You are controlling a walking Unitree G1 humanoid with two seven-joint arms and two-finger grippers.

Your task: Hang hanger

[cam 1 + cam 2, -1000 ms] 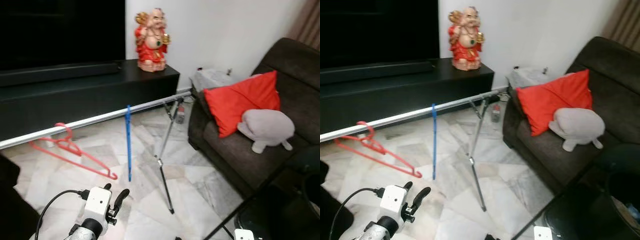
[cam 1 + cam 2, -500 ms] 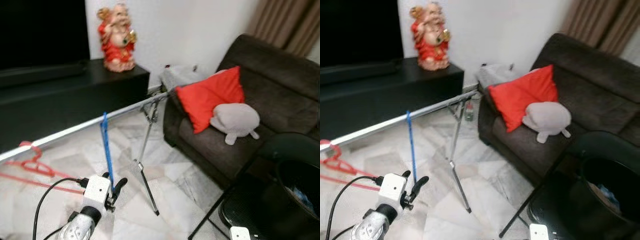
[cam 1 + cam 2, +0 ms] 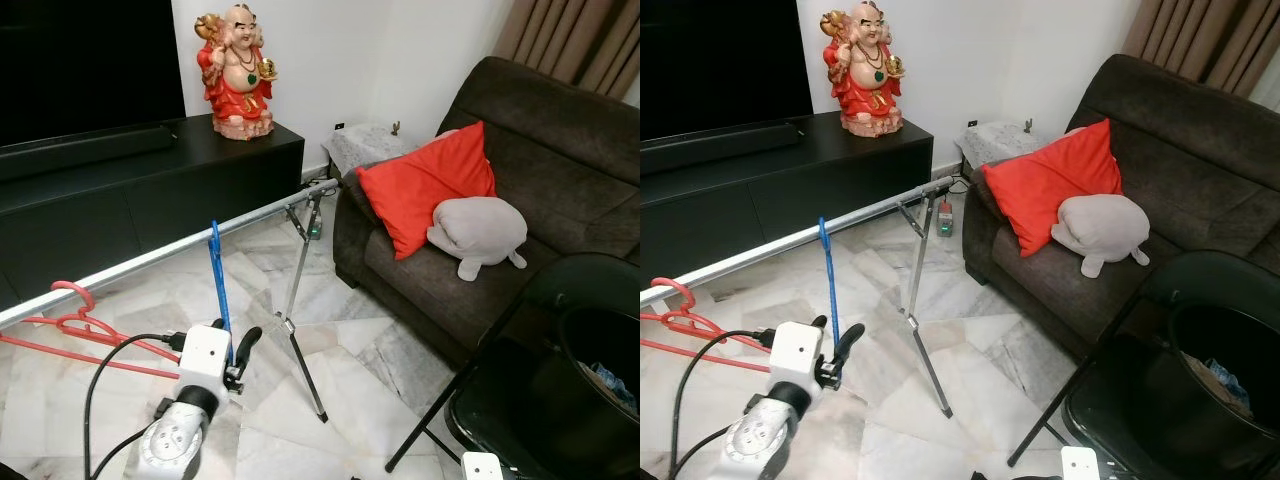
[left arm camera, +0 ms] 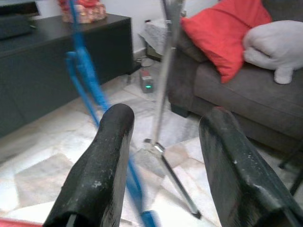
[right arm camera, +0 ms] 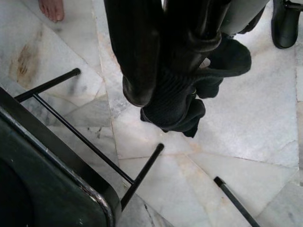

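A blue hanger (image 3: 216,275) hangs edge-on from the long silver rail (image 3: 150,258); in the left wrist view the blue hanger (image 4: 84,71) is blurred just beyond the left finger. A red hanger (image 3: 75,322) hangs on the same rail further left. My left gripper (image 3: 238,350) is open and empty, level with the blue hanger's lower end and just in front of it. In its wrist view the left gripper (image 4: 165,118) spreads wide in front of the rail's stand. My right gripper (image 5: 158,101) points down at the floor, shut.
The rail rests on a tripod stand (image 3: 298,300) mid-floor. A brown sofa (image 3: 560,190) with a red cushion (image 3: 425,185) and a grey plush is at the right. A black folding chair (image 3: 520,360) stands near right. A person's bare foot (image 5: 52,8) is on the marble floor.
The camera has swung right and steadied, so the whole scene shifted. My left gripper has risen from below the blue hanger to level with its lower end, still open.
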